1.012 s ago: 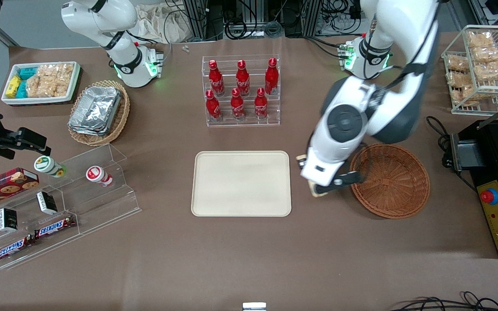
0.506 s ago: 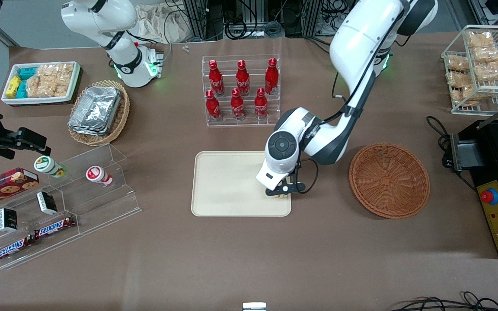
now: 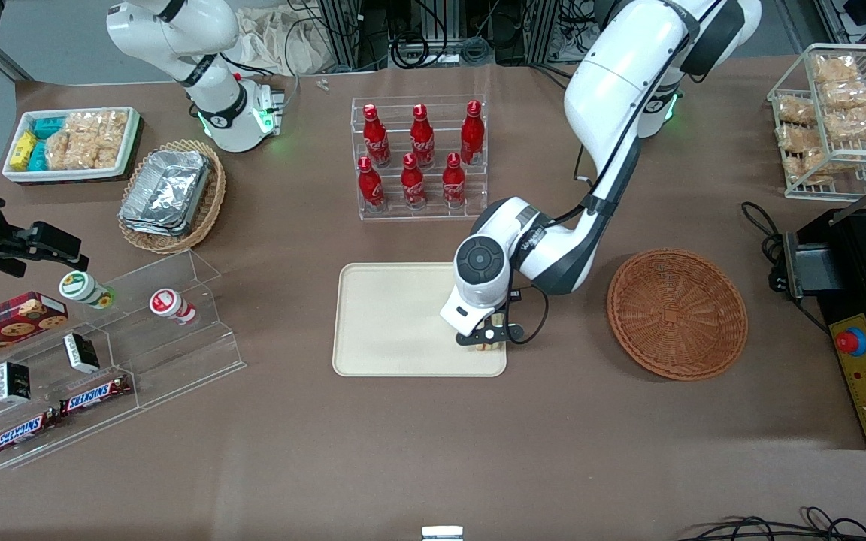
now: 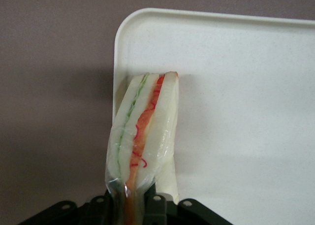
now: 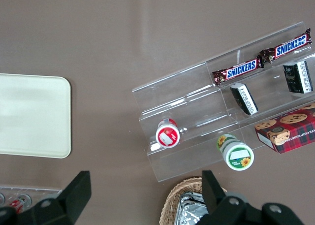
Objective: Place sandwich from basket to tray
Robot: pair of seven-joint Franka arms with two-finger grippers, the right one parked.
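Note:
My left gripper [image 3: 487,342] is shut on the sandwich [image 4: 142,131], a wrapped white-bread wedge with red and green filling lines on its edge. It holds it over the corner of the cream-beige tray [image 3: 395,319] nearest the front camera and the basket. In the left wrist view the sandwich hangs just above the tray's rim [image 4: 117,52]; whether it touches the tray I cannot tell. In the front view only a sliver of the sandwich [image 3: 486,348] shows under the fingers. The round reddish-brown wicker basket [image 3: 677,314] stands beside the tray, toward the working arm's end, with nothing in it.
A clear rack of red bottles [image 3: 419,158] stands farther from the front camera than the tray. A tan oval basket of foil trays [image 3: 170,195] and an acrylic snack stand [image 3: 102,353] lie toward the parked arm's end. A black machine [image 3: 865,315] sits beside the wicker basket.
My left gripper carried the sandwich from the basket's rim down and across to over the tray's near corner, then shifted slightly farther onto the tray. The basket now shows in full.

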